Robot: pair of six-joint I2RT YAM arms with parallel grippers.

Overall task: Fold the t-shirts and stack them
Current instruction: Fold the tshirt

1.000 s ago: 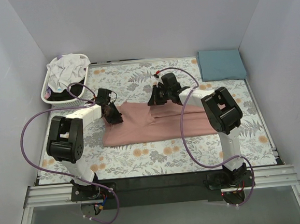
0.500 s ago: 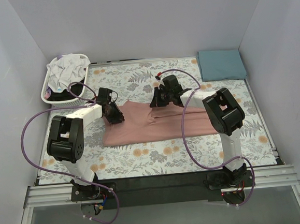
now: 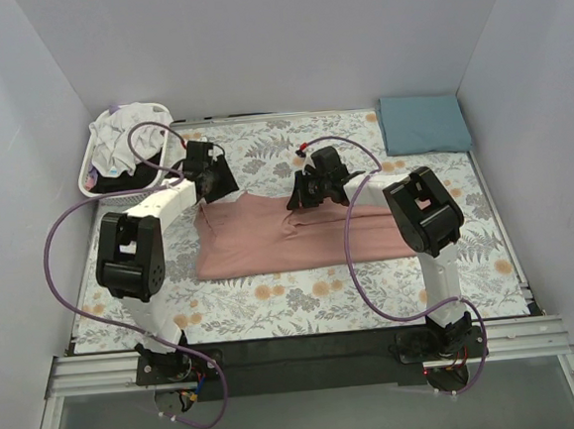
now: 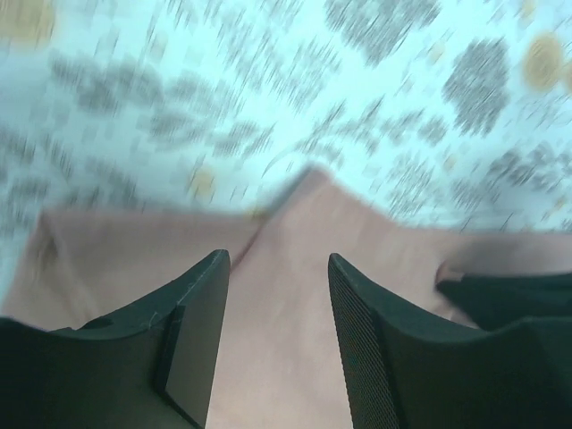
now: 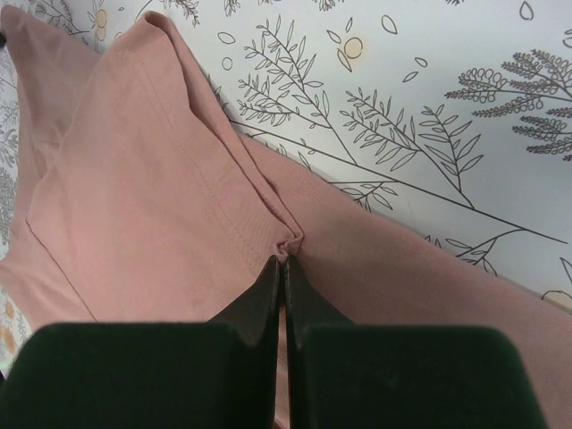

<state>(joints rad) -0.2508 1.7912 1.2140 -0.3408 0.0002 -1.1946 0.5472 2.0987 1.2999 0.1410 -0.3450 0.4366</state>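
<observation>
Mid-fold, the pink tee (image 3: 269, 241) lies on the desk near-right of the basket (image 3: 93, 187), the right gripper (image 5: 284, 259) pinched shut on its crease; the left gripper (image 4: 277, 259), parted and empty beside the basket, probably must grip a corner next.

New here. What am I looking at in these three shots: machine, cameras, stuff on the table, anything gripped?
Two robot arms bolted side by side, each ending in a two-finger gripper. The wide shot looks down from above and behind them; the other two come from wrist cameras. On a floral cloth lies a pink t-shirt; a folded blue t-shirt sits far right, a white basket of clothes far left. The right gripper is shut, pinching a fold of the pink t-shirt. The left gripper is open near that shirt's corner, holding nothing.
</observation>
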